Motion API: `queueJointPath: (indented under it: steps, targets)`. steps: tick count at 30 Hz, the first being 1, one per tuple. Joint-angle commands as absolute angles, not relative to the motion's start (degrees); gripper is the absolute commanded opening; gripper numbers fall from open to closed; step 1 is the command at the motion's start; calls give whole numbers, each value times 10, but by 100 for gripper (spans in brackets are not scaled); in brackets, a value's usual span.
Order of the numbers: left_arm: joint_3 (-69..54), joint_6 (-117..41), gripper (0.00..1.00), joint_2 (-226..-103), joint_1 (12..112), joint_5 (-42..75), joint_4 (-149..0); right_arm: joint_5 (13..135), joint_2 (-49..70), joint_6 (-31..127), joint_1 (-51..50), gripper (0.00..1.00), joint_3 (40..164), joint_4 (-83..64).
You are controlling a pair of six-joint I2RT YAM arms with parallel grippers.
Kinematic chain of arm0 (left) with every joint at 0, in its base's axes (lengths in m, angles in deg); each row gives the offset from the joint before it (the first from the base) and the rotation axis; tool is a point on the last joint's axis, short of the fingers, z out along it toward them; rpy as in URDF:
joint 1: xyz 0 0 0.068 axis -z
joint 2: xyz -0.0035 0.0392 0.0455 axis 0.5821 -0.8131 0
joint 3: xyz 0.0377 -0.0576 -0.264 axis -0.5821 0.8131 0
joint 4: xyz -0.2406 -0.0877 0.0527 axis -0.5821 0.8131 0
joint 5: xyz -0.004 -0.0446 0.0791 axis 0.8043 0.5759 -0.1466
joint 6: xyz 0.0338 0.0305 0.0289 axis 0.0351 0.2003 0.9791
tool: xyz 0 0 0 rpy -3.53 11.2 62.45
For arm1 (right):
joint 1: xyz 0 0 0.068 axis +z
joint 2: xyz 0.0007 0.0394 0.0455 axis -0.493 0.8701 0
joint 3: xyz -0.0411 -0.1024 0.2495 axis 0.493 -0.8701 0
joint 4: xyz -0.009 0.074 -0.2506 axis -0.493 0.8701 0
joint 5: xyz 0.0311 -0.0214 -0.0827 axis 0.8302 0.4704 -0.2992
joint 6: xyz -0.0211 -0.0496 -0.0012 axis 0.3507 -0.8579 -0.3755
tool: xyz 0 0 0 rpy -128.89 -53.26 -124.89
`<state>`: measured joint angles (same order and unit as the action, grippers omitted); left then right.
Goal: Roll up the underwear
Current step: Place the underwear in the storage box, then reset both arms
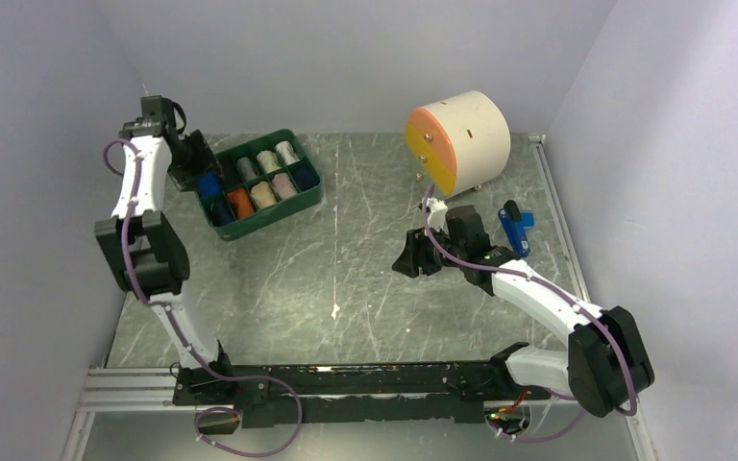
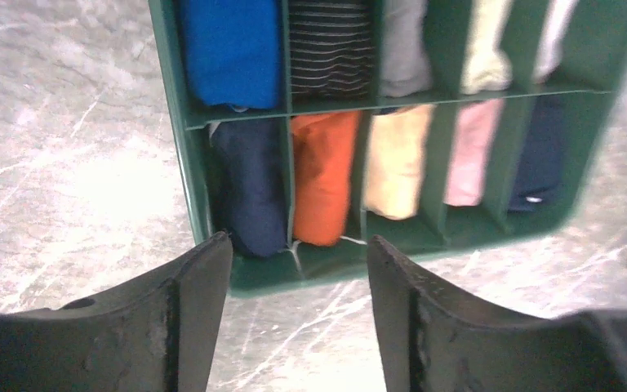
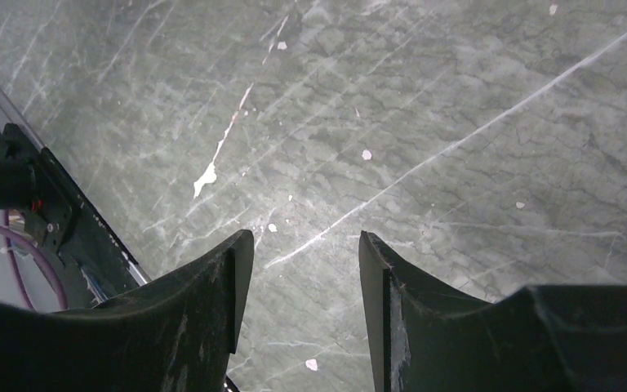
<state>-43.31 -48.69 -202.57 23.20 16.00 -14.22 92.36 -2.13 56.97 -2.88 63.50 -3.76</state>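
Left pincer (image 2: pixel 298 245), jaws parted and empty, poised at the near end of the green divided tray (image 2: pixel 181 122). The rolled orange underwear (image 2: pixel 322 175) and the rolled navy underwear (image 2: pixel 249 192) sit in adjoining compartments, whose walls likely keep the rolls from unwinding. Right pincer (image 3: pixel 306 245), likewise parted and empty, hangs over the worktop (image 3: pixel 457 98), well apart from the tray.

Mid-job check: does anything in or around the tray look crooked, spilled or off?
Nothing spilled or damaged. The green tray sits turned at an angle to the table edges. In the left wrist view, the orange roll has thin white bits sticking out at its near end; the other rolls look tidy.
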Motion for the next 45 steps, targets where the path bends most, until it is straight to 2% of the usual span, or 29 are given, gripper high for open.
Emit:
queueJointPath:
  steps: [1,5,9,13,15,19,26,35,45]
  targets:
    - [-399,-489,72,-1892,230,186,-227,902,-29,582,-31,54,676,-41]
    - [-339,-490,96,-1803,230,206,-289,865,-44,591,-31,54,703,-29]
    - [-273,-497,96,-1725,234,240,-346,802,-70,597,-32,57,737,-8]
    - [-225,-488,96,-1653,271,230,-376,756,-83,577,-32,78,782,23]
    - [-207,-483,96,-1620,311,203,-386,731,-80,563,-33,83,804,39]
    - [-178,-475,96,-1570,397,146,-392,672,-73,555,-34,86,843,63]
    - [-96,-460,97,-1494,481,102,-398,606,-73,578,-42,92,865,75]
    - [1,-447,97,-1417,490,66,-388,588,-73,598,-51,99,873,101]
    - [11,-464,97,-1407,490,27,-345,578,-64,596,-51,100,894,128]
